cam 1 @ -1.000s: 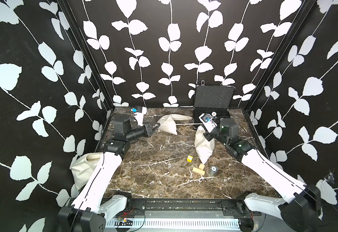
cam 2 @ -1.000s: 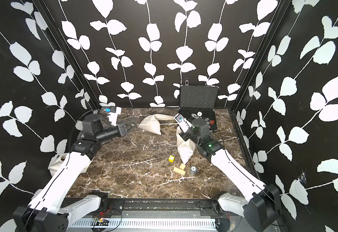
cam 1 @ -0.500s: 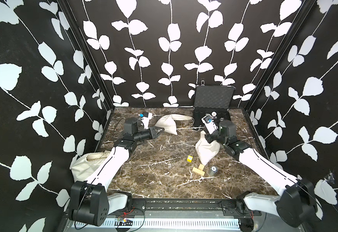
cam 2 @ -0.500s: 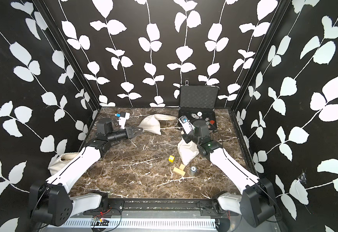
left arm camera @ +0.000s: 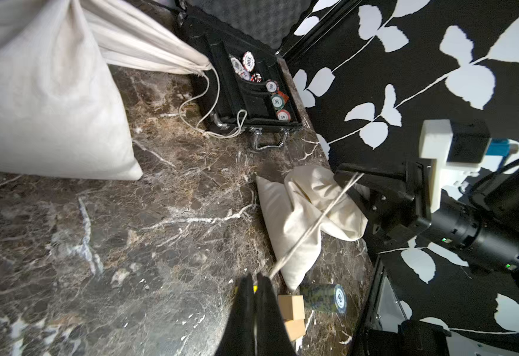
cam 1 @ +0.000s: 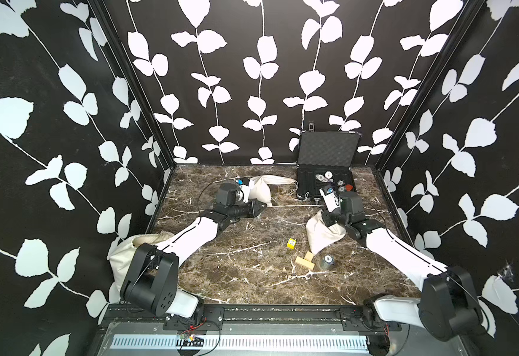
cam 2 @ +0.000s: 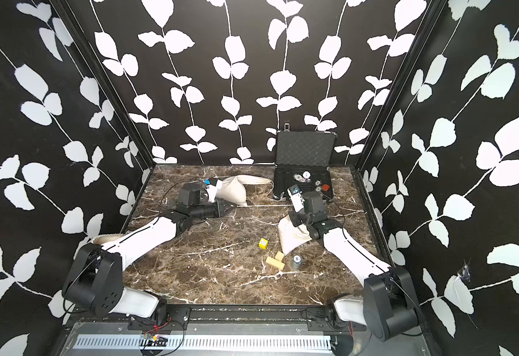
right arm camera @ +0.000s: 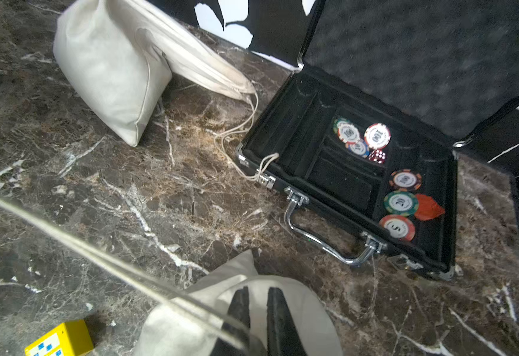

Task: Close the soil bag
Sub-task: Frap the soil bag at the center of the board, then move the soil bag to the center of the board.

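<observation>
Cord [cam 1: 292, 205], thin and pale, is stretching taut over bare brown marble table [cam 1: 236, 277] between your grippers. Your left gripper [left arm camera: 255, 277] is pinching its end, jaws together, just near the large cream sack [cam 1: 261, 192]. Your right gripper [right arm camera: 256, 292] is clamping the neck of the small cream cloth soil bag [cam 1: 321, 237], which is lying right of centre. A yellow cube [cam 1: 291, 243], wooden blocks [cam 1: 304, 262] and a chip stack [cam 1: 327, 261] are crowding its near side; an open black case [cam 1: 326, 151] is standing beyond.
</observation>
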{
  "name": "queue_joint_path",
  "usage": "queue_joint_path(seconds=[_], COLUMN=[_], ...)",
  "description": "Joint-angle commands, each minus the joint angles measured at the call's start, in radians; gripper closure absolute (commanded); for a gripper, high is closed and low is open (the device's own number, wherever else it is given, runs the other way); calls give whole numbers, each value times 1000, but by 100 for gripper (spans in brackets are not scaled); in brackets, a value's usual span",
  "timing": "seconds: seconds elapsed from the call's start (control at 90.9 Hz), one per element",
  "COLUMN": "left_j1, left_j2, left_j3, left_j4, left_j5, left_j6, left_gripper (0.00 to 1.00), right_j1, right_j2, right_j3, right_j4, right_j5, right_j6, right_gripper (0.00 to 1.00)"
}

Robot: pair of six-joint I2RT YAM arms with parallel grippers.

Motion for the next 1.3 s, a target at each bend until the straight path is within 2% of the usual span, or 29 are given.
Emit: queue_joint_path(seconds=[0.0, 0.132, 0.264, 0.363, 0.495, 0.605, 0.638, 0.781, 0.902, 0.968, 1.089, 1.232, 1.287], left_j1=[131, 132, 133, 134, 133, 142, 161, 320, 399, 446, 554, 587, 594], left_j2=[-111, -190, -247, -281, -341, -380, -388, -427, -469, -466, -427, -323, -285], left_j3=[39, 108, 198, 256, 338, 402, 408, 330, 209, 154, 64, 6, 6], left_j4=[-190, -357, -612, -813, -1048, -1184, -1204, -1206, -1128, -1077, -986, -915, -899], left_j5=[-463, -570, -700, -843, -1072, -1283, -1306, -1241, -1283, -1265, -1079, -887, -818], left_j6=[90, 166, 240, 278, 318, 357, 362, 330, 324, 322, 284, 249, 258], left_gripper=[78, 54, 34, 21, 3, 1, 1, 1, 1, 1, 1, 2, 8], right_j1=[-178, -178, -178, -177, -177, -177, -177, -171, -168, -168, -168, -166, -165], right_j2=[-85, -195, -301, -354, -369, -362, -355, -312, -291, -286, -287, -292, -300], right_j3=[-17, -1, 1, -3, -25, -66, -74, -97, -109, -121, -137, -146, -148], right_j4=[-62, -96, -122, -128, -85, 9, 24, 105, 124, 133, 143, 152, 152], right_j5=[463, 377, 280, 187, 59, -6, -30, -82, -97, -113, -114, -117, -113], right_j6=[77, 85, 105, 121, 161, 204, 218, 248, 239, 230, 227, 226, 226], right_gripper=[84, 71, 49, 30, 13, 5, 4, 0, 0, 0, 0, 0, 0])
